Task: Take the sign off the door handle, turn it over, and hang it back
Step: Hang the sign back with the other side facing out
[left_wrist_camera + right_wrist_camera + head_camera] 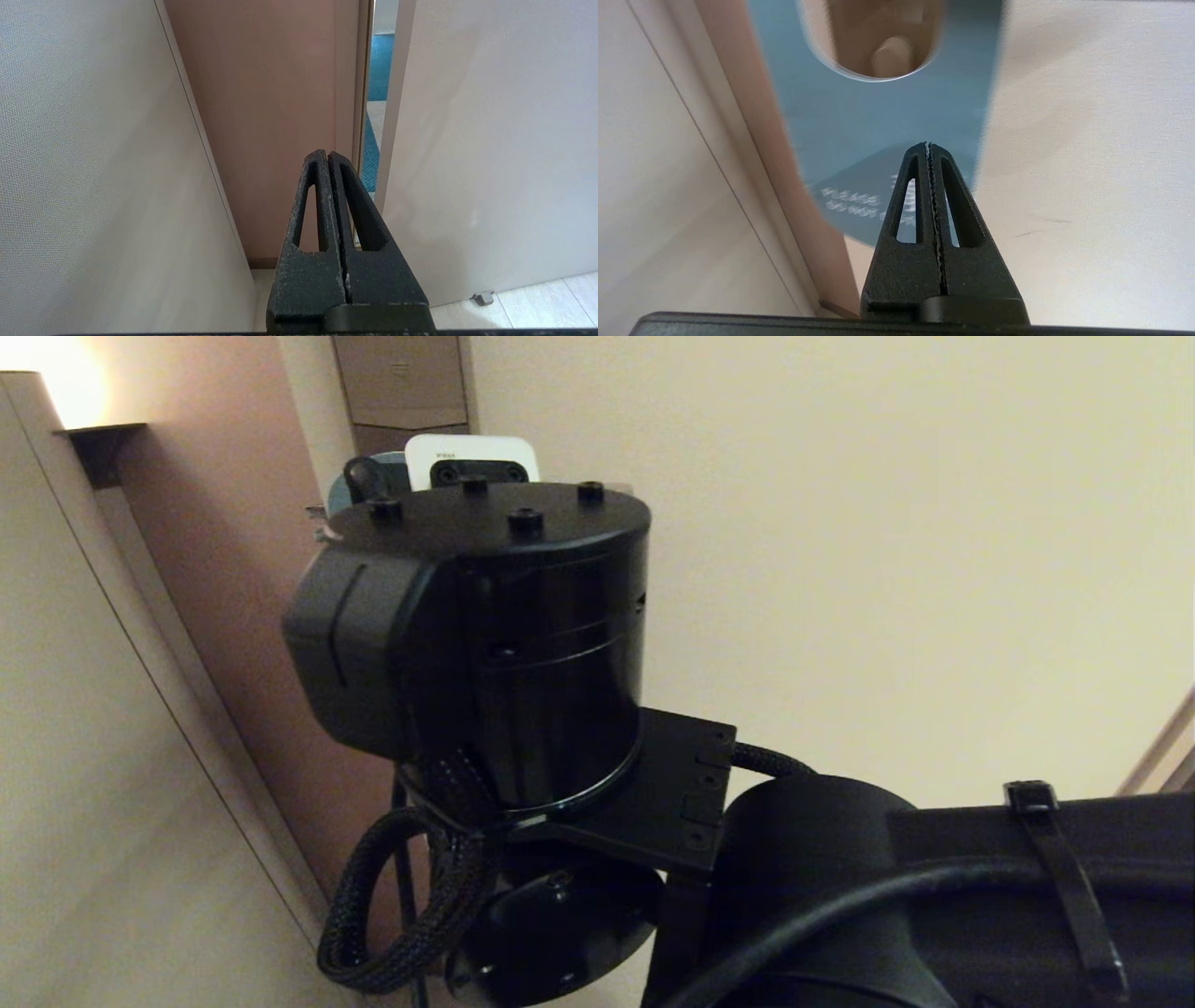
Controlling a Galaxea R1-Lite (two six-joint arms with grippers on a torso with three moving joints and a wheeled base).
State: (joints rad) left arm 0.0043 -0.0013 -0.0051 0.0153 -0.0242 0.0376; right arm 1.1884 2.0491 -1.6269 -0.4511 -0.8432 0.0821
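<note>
Stage: the end of the task is judged to be in hand; the sign is judged to hang on the handle already.
Sign: the sign [878, 121] is seen in the right wrist view with its blue face toward the camera, white lettering low on the card and the oval hole above.
Handle: the small knob below the door handle [891, 56] is glimpsed through that hole as a rounded beige tip; whether the card rests on the handle cannot be told with certainty, though it is judged to hang there.
Right claw: the right gripper [929, 145] is held just in front of the blue card with its jaws pressed together on nothing; contact with the card cannot be told.
Left claw: the left gripper [327, 154] is parked low beside the wall, jaws together and empty.
Head view: most of it is blocked by the right arm [485, 635]; only a sliver of blue is seen behind it.
Left to do: only to draw the right arm back from the hung sign.
</note>
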